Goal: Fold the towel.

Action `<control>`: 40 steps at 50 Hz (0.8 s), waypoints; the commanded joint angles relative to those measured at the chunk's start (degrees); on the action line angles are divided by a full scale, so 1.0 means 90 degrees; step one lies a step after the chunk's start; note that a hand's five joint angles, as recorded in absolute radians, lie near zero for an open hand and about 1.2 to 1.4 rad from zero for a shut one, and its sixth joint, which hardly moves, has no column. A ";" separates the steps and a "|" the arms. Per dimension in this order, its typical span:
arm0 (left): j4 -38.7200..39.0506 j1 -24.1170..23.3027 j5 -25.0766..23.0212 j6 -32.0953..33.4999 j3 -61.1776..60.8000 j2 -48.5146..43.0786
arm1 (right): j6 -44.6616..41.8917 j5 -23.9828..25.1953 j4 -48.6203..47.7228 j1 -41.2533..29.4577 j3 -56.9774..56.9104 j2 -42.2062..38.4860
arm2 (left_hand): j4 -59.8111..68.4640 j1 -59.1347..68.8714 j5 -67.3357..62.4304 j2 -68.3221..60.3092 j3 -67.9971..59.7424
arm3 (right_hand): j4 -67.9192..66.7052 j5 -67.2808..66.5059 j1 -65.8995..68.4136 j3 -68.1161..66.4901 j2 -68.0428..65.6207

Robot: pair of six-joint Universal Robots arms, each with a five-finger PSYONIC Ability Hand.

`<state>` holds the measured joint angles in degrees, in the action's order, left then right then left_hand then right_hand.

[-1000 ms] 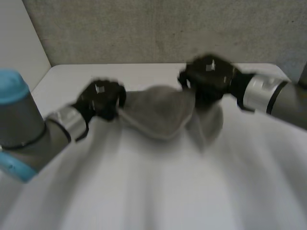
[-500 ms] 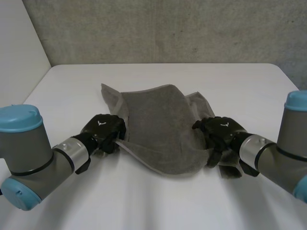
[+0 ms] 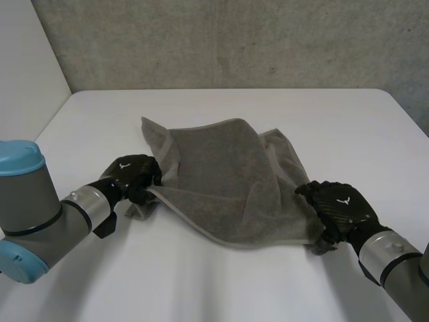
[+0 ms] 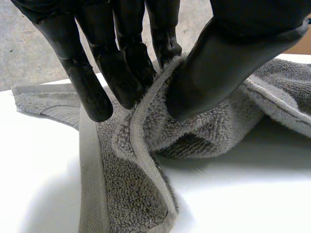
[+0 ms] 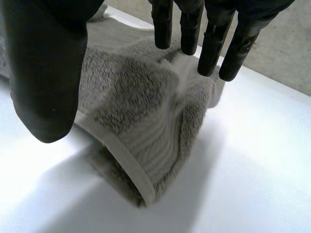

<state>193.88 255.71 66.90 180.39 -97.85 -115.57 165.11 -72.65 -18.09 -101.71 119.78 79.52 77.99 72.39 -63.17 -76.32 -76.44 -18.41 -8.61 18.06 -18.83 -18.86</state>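
White counter (image 3: 221,282) below a grey wall (image 3: 234,40), and your towel (image 3: 221,174) lay rumpled mid-counter, its long axis running hand to hand. Your left hand (image 3: 131,176) pinched the left edge between thumb and fingers. Your right hand (image 3: 338,208) hovered spread over the near right corner, gripping nothing, so it needed to close first.

Looks like a robotics lab or test cell, not a home. Shows in the plain white table (image 3: 221,288) backed by a rough grey concrete wall (image 3: 234,40), well beyond the left hand (image 3: 134,176) and the right hand (image 3: 338,204). Shows too in the smooth white panel (image 3: 27,60) standing past the left hand, out at the table's side. Points the same way with two grey-jointed machine arms, the left arm (image 3: 33,211) with a light-blue cap, the right arm (image 3: 402,268), reaching in over the table to a grey towel (image 3: 221,181).
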 commanded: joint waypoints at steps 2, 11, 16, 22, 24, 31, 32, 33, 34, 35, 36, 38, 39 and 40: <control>0.0000 -0.0004 0.0008 -0.0004 -0.0017 0.0000 | -0.0172 -0.0102 -0.0519 0.0013 0.0119 -0.0417 | 0.0224 0.0846 -0.0759 -0.0409 -0.0396 | -0.0383 -0.0361 0.0422 -0.0337 -0.0334; 0.0000 0.0015 0.0008 -0.0004 -0.0036 -0.0010 | -0.0211 -0.0121 -0.0597 0.0022 -0.0174 -0.0837 | 0.0224 0.0846 -0.0759 -0.0409 -0.0396 | -0.2728 -0.2707 0.2767 -0.2682 -0.2679; 0.0000 0.0054 0.0008 0.0006 -0.0095 -0.0010 | -0.0182 -0.0033 -0.0646 0.0179 -0.0350 -0.0759 | 0.0224 0.0846 -0.0759 -0.0409 -0.0396 | -0.6843 -0.6821 0.6882 -0.6797 -0.6794; 0.0010 0.0054 0.0008 0.0006 -0.0163 -0.0030 | 0.0090 -0.0033 -0.0559 0.0344 -0.0798 -0.0156 | 0.0224 0.0846 -0.0759 -0.0409 -0.0396 | -0.6843 -0.6822 0.6882 -0.6797 -0.6794; 0.0049 0.0045 0.0017 0.0006 -0.0241 -0.0098 | 0.0267 -0.0033 -0.0529 0.0384 -0.0819 0.0032 | 0.0224 0.0846 -0.0759 -0.0409 -0.0396 | -0.6843 -0.6822 0.6882 -0.6797 -0.6794; 0.0439 0.0015 0.0076 0.0016 -0.0427 -0.0244 | 0.1184 0.0609 -0.0246 0.0501 -0.0751 0.0412 | -0.1941 -0.1319 0.1405 0.1755 0.1768 | -0.6843 -0.6822 0.6882 -0.6797 -0.6794; 0.0508 -0.0004 0.0086 0.0006 -0.0456 -0.0264 | 0.1185 0.0611 -0.0246 0.0501 -0.0750 0.0413 | -0.2182 -0.1560 0.1647 0.1997 0.2010 | -0.6843 -0.6822 0.6882 -0.6797 -0.6794; 0.0508 -0.0004 0.0086 0.0006 -0.0456 -0.0264 | 0.1214 0.0756 -0.0159 0.0569 -0.0692 0.0461 | -0.2185 -0.1563 0.1649 0.1999 0.2012 | -0.6843 -0.6822 0.6882 -0.6797 -0.6794; 0.0547 -0.0033 0.0115 0.0015 -0.0456 -0.0312 | 0.1195 0.0864 -0.0061 0.0656 -0.0634 0.0500 | -0.2777 -0.2155 0.2242 0.2591 0.2605 | -0.6843 -0.6822 0.6882 -0.6797 -0.6794; 0.0557 -0.0063 0.0154 0.0016 -0.0437 -0.0371 | 0.1195 0.0865 -0.0060 0.0657 -0.0633 0.0501 | -0.3116 -0.2494 0.2581 0.2930 0.2944 | -0.6843 -0.6822 0.6882 -0.6797 -0.6794; 0.0557 -0.0063 0.0154 0.0016 -0.0437 -0.0371 | 0.1185 0.0942 0.0046 0.0744 -0.0604 0.0520 | -0.3119 -0.2497 0.2584 0.2934 0.2947 | -0.6843 -0.6822 0.6882 -0.6797 -0.6794; 0.0557 -0.0121 0.0213 0.0016 -0.0388 -0.0440 | 0.1185 0.0982 0.0164 0.0813 -0.0623 0.0550 | -0.3231 -0.2609 0.2696 0.3045 0.3059 | -0.6843 -0.6822 0.6882 -0.6797 -0.6794; 0.0557 -0.0122 0.0213 0.0016 -0.0388 -0.0440 | 0.1195 0.1002 0.0280 0.0881 -0.0662 0.0646 | -0.3232 -0.2609 0.2696 0.3046 0.3059 | -0.6843 -0.6822 0.6882 -0.6797 -0.6794; 0.0567 -0.0160 0.0232 0.0016 -0.0369 -0.0459 | 0.1195 0.1002 0.0282 0.0882 -0.0662 0.0647 | -0.3232 -0.2609 0.2696 0.3046 0.3059 | -0.6843 -0.6822 0.6882 -0.6797 -0.6794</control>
<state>198.66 255.26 68.15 180.52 -101.75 -118.67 175.95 -65.21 -18.31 -95.60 113.75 84.18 50.66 50.07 -39.90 -50.51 -51.15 -76.41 -66.50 75.91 -75.19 -75.41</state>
